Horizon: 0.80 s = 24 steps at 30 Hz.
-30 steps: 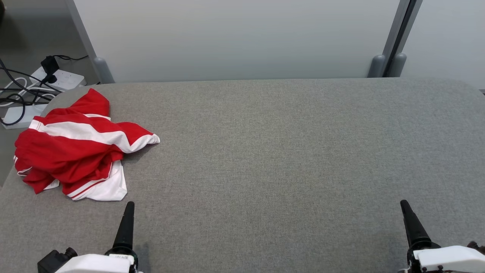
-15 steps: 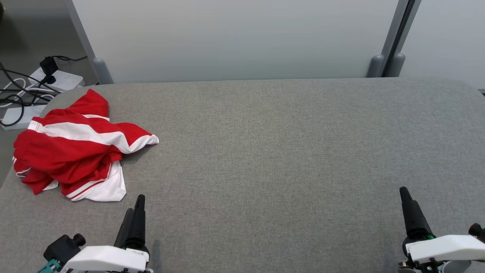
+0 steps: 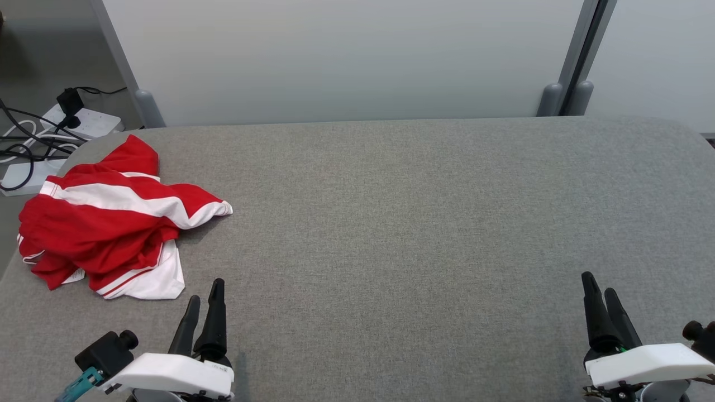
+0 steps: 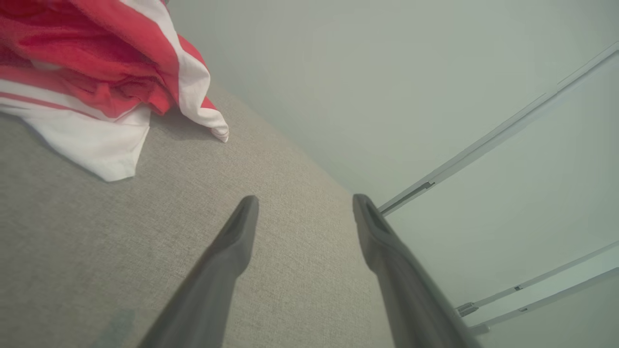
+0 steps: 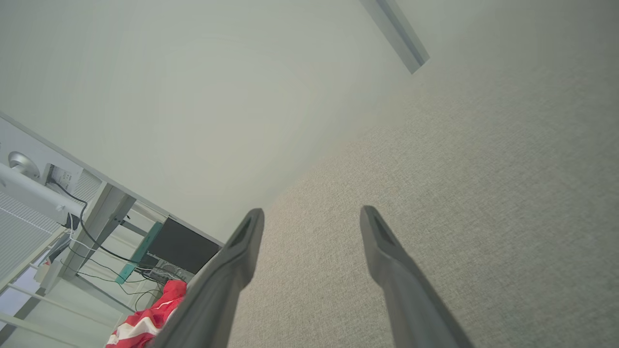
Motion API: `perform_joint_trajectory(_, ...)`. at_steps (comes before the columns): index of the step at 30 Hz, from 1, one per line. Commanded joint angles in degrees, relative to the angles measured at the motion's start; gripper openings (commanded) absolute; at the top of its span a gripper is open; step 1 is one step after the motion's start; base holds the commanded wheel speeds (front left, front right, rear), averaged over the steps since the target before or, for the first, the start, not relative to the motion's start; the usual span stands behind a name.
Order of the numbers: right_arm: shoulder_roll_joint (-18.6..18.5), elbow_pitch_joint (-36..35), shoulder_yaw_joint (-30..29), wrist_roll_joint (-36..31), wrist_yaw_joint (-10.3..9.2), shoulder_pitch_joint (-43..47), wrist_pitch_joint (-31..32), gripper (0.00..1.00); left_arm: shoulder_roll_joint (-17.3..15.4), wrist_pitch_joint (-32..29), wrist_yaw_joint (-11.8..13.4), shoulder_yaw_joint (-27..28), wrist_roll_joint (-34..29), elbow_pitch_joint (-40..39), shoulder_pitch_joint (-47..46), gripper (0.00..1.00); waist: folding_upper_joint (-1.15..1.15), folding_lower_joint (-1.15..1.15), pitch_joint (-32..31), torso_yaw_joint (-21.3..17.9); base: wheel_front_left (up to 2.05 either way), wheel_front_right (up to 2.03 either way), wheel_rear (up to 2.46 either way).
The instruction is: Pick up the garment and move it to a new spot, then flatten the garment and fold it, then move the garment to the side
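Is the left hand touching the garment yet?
No: the left hand is open, short of the garment, with bare gray tabletop between them.

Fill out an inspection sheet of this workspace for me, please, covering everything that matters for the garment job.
Surface: grey fabric-covered table, bare across its middle and right.
Job's things: red and white garment, crumpled in a heap by the table's left edge, not held.
Clutter: nothing seen.
Grippers: left pincer open and empty, over the table just short of the garment; right pincer open and empty, at the near right.
Cables: dark cables and white power strips on the floor beyond the left edge.
Surroundings: pale partition panel with grey posts behind the table.
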<state>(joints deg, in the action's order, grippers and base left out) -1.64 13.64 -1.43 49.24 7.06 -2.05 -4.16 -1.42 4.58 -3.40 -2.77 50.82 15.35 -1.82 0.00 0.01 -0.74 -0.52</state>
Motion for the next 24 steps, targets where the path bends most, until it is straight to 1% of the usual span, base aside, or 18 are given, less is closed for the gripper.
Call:
perform_joint_trajectory(1, -0.59, -2.16, 0.82, -1.82, 0.3, -2.9, -1.09, 1.0, -0.92, 0.68, 0.53, 0.69, -2.12, -1.84, -3.4, 1.0, 0.0, 0.0, -0.04, 0.01, 0.0, 0.0, 0.0)
perform_joint_trajectory(24, -1.14, -4.37, 4.04, -16.04, 0.35, -4.01, -4.96, 1.0, -1.13, 4.55, 2.11, -1.51, -18.02, -3.56, -4.76, 1.0, 0.0, 0.0, -0.36, 0.15, 0.0, 0.0, 0.0)
